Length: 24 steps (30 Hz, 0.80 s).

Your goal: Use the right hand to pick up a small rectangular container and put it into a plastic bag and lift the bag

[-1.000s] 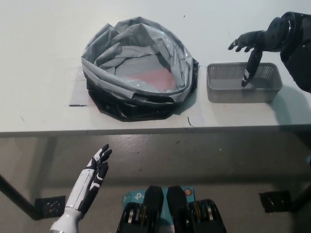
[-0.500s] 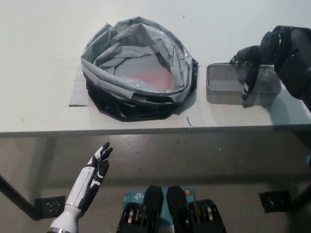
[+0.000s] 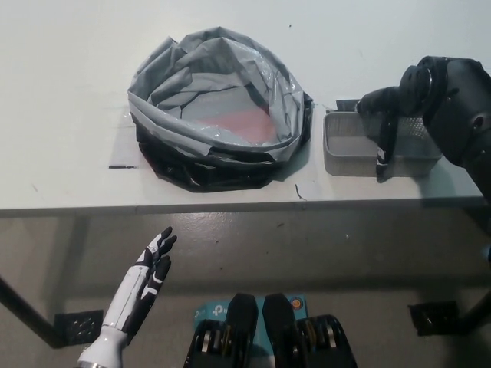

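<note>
White table (image 3: 69, 92) w/ the plastic bag (image 3: 219, 115) open at centre, small rectangular container (image 3: 349, 146) just beside it on the right, near the front edge. Your right hand (image 3: 387, 123) is over the container, thumb draped down its front wall, not clamped yet by the look of it. Get thumb & fingers on opposite walls, squeeze evenly, lift straight so it doesn't tip. Left hand (image 3: 149, 268) rests open below table edge

Grey mesh container (image 3: 349, 146) sits upright just right of open grey-black bag (image 3: 219, 107).
</note>
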Each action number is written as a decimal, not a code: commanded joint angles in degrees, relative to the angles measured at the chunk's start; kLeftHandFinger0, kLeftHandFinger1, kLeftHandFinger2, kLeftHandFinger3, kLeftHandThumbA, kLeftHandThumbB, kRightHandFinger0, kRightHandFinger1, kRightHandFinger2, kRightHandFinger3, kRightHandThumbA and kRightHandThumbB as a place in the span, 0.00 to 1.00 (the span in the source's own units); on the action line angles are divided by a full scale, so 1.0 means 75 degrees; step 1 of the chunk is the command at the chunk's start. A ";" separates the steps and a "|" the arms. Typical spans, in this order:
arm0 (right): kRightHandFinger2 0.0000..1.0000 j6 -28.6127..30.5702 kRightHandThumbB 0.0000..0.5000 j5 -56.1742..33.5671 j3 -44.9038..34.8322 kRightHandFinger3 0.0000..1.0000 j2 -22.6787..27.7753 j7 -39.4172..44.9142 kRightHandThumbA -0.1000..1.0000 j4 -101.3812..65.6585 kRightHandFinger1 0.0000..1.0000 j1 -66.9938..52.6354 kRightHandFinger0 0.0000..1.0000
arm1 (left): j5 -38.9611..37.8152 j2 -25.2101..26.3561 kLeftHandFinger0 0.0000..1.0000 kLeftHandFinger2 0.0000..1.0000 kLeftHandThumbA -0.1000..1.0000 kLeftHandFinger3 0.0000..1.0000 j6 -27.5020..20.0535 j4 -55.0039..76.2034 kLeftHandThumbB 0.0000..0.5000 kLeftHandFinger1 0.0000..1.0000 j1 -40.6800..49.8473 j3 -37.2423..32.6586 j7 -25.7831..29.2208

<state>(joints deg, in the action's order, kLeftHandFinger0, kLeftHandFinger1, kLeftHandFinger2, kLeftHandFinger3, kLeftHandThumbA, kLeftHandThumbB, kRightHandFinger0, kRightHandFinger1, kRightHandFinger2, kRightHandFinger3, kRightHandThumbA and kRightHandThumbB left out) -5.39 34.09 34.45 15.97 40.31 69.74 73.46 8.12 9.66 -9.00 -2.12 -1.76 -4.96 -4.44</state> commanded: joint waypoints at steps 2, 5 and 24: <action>0.72 0.0320 0.59 0.0162 0.0030 1.00 -0.0283 -0.1309 0.53 0.0269 0.65 -0.0115 0.64 | 0.0050 0.0140 1.00 1.00 1.00 1.00 -0.0127 0.0260 0.52 1.00 0.0085 0.0028 -0.0055; 0.74 0.0425 0.57 0.0121 -0.0187 0.66 -0.0225 -0.2483 0.06 0.0038 0.71 -0.0319 0.52 | 0.0033 0.0144 1.00 1.00 1.00 1.00 -0.0111 0.0254 0.50 1.00 0.0051 0.0034 -0.0066; 0.85 0.1780 0.33 -0.0519 -0.1469 0.89 0.0321 -0.5068 0.00 -0.0064 0.50 -0.0239 0.02 | 0.0016 0.0246 1.00 1.00 1.00 1.00 -0.0113 0.0191 0.54 1.00 -0.0057 0.0097 -0.0073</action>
<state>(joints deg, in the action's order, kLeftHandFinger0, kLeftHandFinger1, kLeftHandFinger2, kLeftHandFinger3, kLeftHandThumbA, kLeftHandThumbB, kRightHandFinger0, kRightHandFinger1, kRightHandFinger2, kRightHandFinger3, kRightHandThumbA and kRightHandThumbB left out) 0.65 33.79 28.52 15.53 17.28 70.17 69.08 8.17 9.73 -8.48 -2.23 -1.20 -4.98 -4.42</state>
